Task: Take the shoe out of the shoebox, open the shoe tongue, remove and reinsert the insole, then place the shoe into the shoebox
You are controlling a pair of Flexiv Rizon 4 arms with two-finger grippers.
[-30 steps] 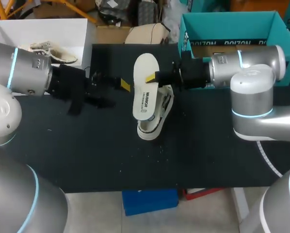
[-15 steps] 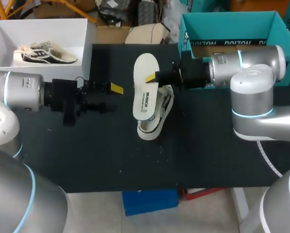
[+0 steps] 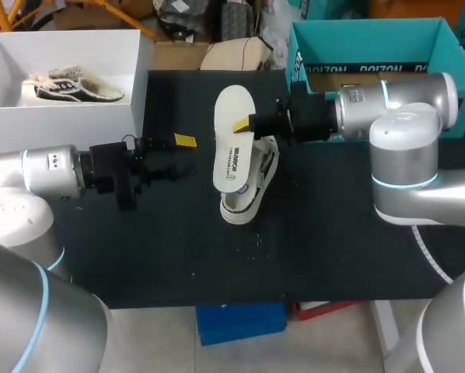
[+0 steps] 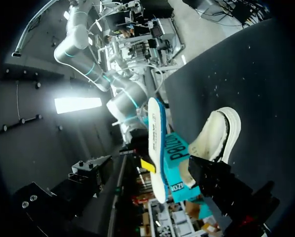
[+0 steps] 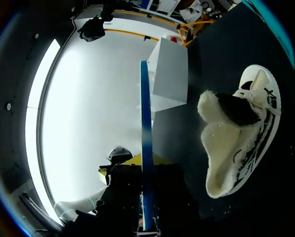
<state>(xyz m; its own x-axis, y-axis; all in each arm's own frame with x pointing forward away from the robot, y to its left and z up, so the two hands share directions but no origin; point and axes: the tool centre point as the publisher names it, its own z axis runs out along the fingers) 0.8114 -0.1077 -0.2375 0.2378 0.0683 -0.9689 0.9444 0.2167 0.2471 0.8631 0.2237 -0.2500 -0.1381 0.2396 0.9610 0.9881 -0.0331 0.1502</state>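
**A:** The insole's out! The right gripper (image 3: pixel 244 124) pinches the insole (image 3: pixel 232 151) by one long edge and holds it in the air just above the shoe (image 3: pixel 244 203).

**B:** And the shoe sits on the table (image 3: pixel 139 249) with nothing steadying it. The left gripper (image 3: pixel 184 154) hangs off to its side, near but not touching. Its fingers are spread and there's nothing in them.

**A:** So reinsertion is the step in hand, I'd say. How do you do it well?

**B:** Bring the left arm in first. I'd pin the shoe or hold its collar wide, because a loose shoe will likely skate away from any push.

**A:** Then tip the insole?

**B:** Yes, lead one end down into the opening at a slant and slide it along the footbed. The wrist camera shows a fleecy lining (image 5: pixel 221 163), which I expect will drag, so go slowly or the insole may buckle.

**A:** And the grip?

**B:** An edge pinch can twist, so keep the insole lined up with the shoe. The white shoebox (image 3: pixel 69 116) waits at far left for later.
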